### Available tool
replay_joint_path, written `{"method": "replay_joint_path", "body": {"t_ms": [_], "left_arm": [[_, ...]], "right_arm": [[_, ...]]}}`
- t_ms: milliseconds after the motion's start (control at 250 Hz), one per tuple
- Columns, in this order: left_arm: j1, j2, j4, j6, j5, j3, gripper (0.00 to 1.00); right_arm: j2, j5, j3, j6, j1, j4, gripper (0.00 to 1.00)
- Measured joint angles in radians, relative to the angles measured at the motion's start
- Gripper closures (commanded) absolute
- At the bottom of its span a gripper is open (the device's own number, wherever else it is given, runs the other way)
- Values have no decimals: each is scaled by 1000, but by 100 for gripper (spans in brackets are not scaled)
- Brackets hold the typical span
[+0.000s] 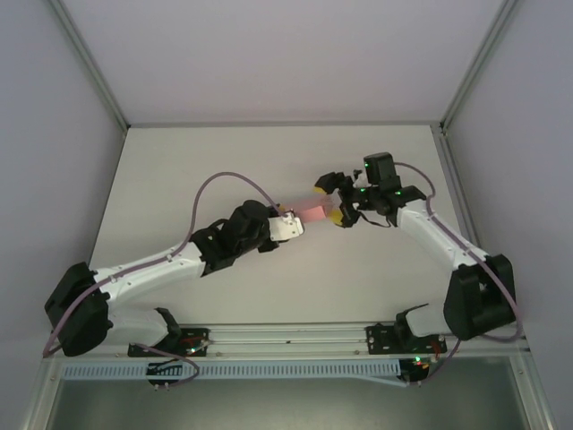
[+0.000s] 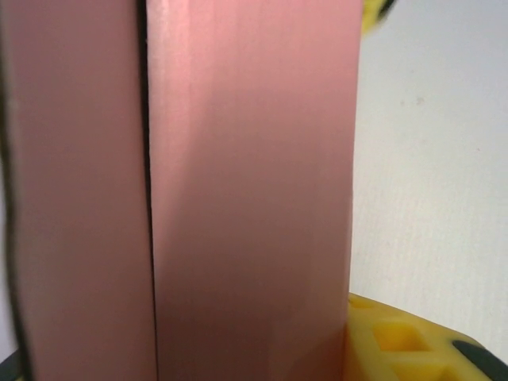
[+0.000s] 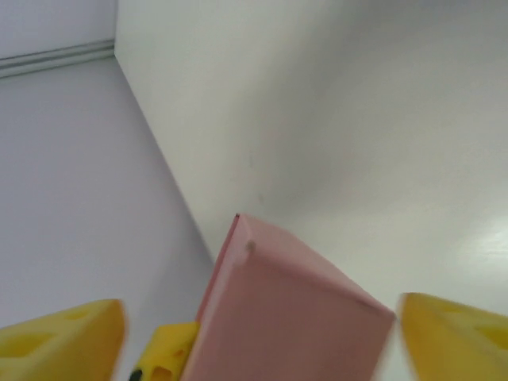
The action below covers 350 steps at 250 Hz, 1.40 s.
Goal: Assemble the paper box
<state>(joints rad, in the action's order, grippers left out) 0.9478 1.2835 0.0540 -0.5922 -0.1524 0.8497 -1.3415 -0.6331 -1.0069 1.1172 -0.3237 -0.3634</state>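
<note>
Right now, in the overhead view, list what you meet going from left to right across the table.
left arm → left gripper → paper box → right gripper → right arm

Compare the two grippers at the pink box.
The left gripper is closed on the paper box; the right gripper stands open, straddling it with a gap. The left gripper takes one end, the right gripper the opposite end. Both have yellow fingers.
</note>
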Motion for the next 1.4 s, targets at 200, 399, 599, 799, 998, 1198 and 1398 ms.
{"method": "replay_joint_path", "body": {"t_ms": [200, 399, 599, 799, 998, 1198, 1398], "left_arm": [[-83, 2, 245, -2, 138, 86, 67], [-163, 68, 431, -42, 275, 140, 65], [-243, 179, 520, -77, 381, 193, 63], [-267, 308, 577, -98, 408, 293, 60], [-267, 406, 641, -108, 403, 397, 59], [-267, 451, 670, -120, 389, 442, 58], [-267, 458, 687, -124, 389, 450, 58]], "right_arm": [[237, 341, 0, -319, 47, -49, 0], [441, 322, 168, -688, 40, 156, 0], [356, 85, 193, -960, 18, 146, 8], [181, 30, 119, -1185, -68, 51, 17], [14, 61, 29, -1320, -129, -11, 25], [-101, 126, -36, -1381, -149, -34, 45], [-145, 162, -62, -1407, -150, -40, 71]]}}
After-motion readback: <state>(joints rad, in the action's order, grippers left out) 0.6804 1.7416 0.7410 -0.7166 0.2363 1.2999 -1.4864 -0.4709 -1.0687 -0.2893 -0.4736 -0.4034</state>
